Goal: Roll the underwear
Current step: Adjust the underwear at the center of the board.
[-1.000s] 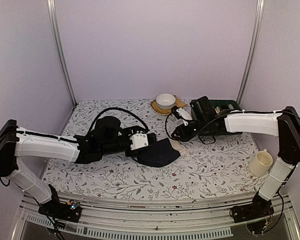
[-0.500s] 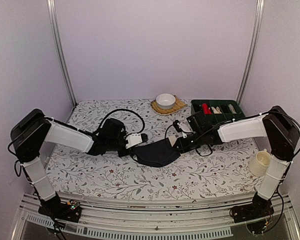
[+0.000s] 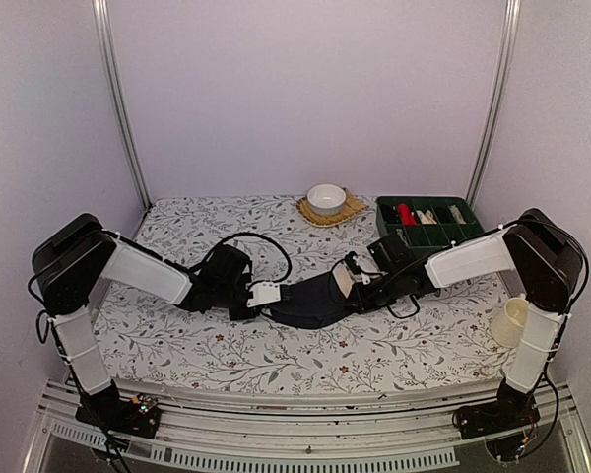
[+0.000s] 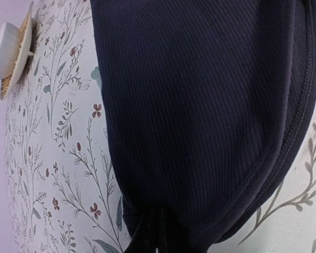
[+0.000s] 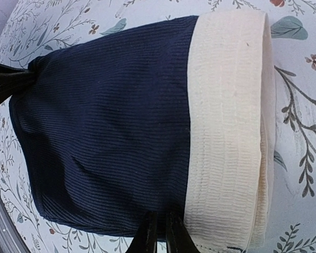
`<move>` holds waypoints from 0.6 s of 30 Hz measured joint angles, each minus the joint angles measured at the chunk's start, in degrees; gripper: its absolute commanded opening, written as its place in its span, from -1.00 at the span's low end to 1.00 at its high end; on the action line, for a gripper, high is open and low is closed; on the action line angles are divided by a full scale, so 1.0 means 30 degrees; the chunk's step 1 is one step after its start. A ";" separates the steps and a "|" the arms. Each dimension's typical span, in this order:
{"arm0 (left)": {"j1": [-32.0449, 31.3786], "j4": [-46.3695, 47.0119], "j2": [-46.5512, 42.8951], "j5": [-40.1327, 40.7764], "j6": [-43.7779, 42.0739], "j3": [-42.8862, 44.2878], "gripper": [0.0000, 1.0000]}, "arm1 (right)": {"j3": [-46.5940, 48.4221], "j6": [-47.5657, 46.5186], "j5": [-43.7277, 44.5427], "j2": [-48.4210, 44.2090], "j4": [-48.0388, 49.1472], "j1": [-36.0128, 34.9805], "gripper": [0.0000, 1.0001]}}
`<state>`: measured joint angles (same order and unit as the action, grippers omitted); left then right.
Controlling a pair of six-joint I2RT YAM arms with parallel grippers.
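The left claw [image 4: 150, 238] is clenched on a gathered corner of the underwear [image 4: 200, 105]. The right claw [image 5: 160, 232] is clenched on the opposite edge, just beside the cream waistband [image 5: 226, 132]. Between the 2 claws the dark cloth lies spread on the flowered table [image 3: 177, 340], in front of the bowl [image 3: 326, 198], on the side nearer the arm bases.

No turn of cloth shows yet, so this looks like the first step: both ends gripped to pull the garment flat and smooth. The next move probably calls for both claws to work together, keeping the cloth taut, folding 1 edge over, and winding it tightly toward the other without letting it bunch.
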<state>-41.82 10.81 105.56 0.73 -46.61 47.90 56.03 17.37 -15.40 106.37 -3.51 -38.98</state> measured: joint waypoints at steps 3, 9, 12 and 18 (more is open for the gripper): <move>-0.0182 -0.0051 0.0226 0.0568 -0.0379 0.0255 -0.89 | -0.0248 0.0357 -0.0153 0.0007 0.0248 0.0248 -0.85; -0.0459 0.0087 0.0291 0.1421 -0.0787 0.0328 -0.60 | -0.0401 0.0780 -0.1093 0.0211 0.0656 0.0663 -0.87; -0.0474 -0.0087 -0.0015 0.1559 -0.0874 0.0328 -0.30 | -0.0291 0.0729 -0.1537 0.0175 0.0452 0.0663 -0.81; -0.0474 -0.1763 -0.1923 0.0962 -0.0372 0.0466 -0.16 | 0.1188 0.0386 -0.1661 -0.1195 -0.1100 0.0627 -0.68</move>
<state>-43.24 5.52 99.79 3.62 -47.72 49.30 59.59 18.52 -20.38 102.78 -6.81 -37.10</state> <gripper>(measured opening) 0.415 0.139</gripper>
